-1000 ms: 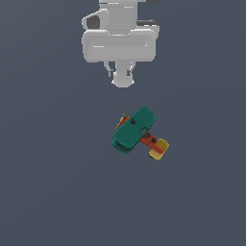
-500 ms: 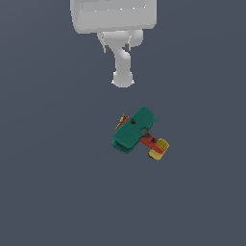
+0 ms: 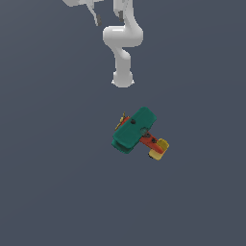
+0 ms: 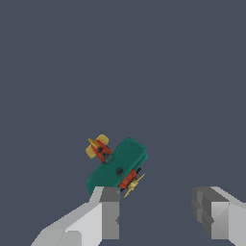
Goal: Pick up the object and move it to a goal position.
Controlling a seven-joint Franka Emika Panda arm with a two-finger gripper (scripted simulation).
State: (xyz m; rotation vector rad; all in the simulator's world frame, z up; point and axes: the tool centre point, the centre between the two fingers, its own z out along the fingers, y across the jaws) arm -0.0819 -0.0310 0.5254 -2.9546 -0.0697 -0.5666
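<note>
In the wrist view the gripper (image 4: 161, 211) stands wide, its two grey fingers (image 4: 109, 214) well apart with nothing between them. Just beyond one finger lies the plane (image 4: 116, 164), teal wing uppermost, yellow tail pointing away. Bare grey floor (image 4: 192, 72) surrounds it on every side, with open room all round.

The exterior view shows what the wrist view cannot: the white arm (image 3: 123, 43) bending in from the top edge of the frame, well apart from the plane (image 3: 137, 129), which lies just below centre with its yellow tail toward the lower right. There only part of the gripper shows at the upper edge.
</note>
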